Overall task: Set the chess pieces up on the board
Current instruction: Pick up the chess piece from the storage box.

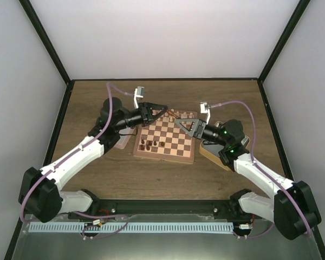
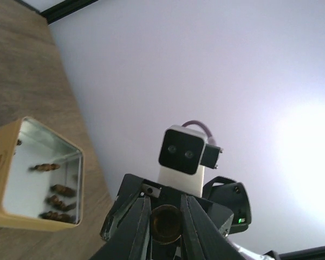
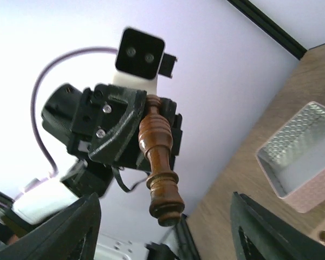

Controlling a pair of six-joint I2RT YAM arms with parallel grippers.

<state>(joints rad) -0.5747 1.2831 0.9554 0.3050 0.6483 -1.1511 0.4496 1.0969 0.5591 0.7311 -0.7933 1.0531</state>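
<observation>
Progress check on the chess setup: not far in, I'd say. Below my left gripper (image 1: pixel 158 110), on the side nearer my base, a small cluster of dark pieces (image 1: pixel 151 144) stands on the board (image 1: pixel 163 159), and most squares show bare wood. A few little pieces (image 1: pixel 174 114) sit along the board's far edge, roughly under the gap between my two grippers, and they look pale from the top camera. The yellow-rimmed tin (image 2: pixel 27 222), down on the table under my right wrist, has several dark chessmen (image 2: pixel 57 200) lying in it, so my guess is there's plenty left to place.

Left gripper is clamped on one dark chess piece (image 3: pixel 160 162), up in the air over the far part of the board, touching nothing but my fingers. The narrow head end is pinched between them and the wide round base sticks out past the fingertips. Its long axis runs straight along my left fingers: my left wrist camera only gets the round base end-on. So I reckon it's lying roughly level, not upright, base pointing at my right gripper (image 1: pixel 183 125), which faces it from close by with its fingers spread wide. Can't tell whether the base is inside that gap. Either way it needs tipping base-down before it can stand on a square.
</observation>
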